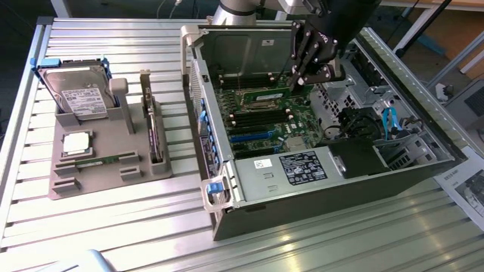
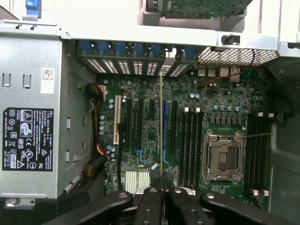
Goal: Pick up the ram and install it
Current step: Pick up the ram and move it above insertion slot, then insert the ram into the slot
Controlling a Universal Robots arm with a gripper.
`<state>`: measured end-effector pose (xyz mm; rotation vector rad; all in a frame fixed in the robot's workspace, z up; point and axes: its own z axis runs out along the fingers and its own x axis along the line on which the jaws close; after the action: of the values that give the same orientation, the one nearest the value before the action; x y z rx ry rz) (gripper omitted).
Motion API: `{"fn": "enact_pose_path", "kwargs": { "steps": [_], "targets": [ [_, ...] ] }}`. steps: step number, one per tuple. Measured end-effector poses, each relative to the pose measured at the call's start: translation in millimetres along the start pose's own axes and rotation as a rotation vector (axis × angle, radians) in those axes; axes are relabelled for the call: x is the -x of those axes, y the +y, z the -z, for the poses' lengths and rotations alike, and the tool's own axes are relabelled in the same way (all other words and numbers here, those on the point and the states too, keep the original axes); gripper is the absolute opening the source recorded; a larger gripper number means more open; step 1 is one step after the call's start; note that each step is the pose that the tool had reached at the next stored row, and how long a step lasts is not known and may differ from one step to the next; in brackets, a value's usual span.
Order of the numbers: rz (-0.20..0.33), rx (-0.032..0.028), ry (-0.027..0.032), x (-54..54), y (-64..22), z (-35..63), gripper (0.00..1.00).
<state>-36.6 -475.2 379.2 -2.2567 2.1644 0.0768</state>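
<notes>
My gripper (image 1: 305,78) hangs over the open computer case (image 1: 318,187), shut on the ram (image 1: 271,90), a thin green stick that juts from the fingers above the motherboard (image 1: 264,122). In the wrist view the ram (image 2: 161,122) appears edge-on as a narrow line running out from between the fingertips of the gripper (image 2: 161,182). It lies above the board, over the expansion slots and beside the black memory slots (image 2: 190,145). It sits in no slot. A second green stick (image 1: 98,163) rests in the grey holder (image 1: 113,136) outside the case.
The grey holder also carries a hard drive (image 1: 79,96), a square silver processor (image 1: 76,143) and an upright dark card (image 1: 153,133). The processor socket (image 2: 222,157) sits between two banks of memory slots. The power supply (image 2: 28,140) and the case walls hem in the board.
</notes>
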Motion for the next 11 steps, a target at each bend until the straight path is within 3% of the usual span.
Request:
{"fn": "enact_pose_path", "kwargs": {
  "steps": [11],
  "targets": [
    [0.000, 0.0000, -0.0001, 0.0, -0.1, -1.1, 0.12]
  ]
}}
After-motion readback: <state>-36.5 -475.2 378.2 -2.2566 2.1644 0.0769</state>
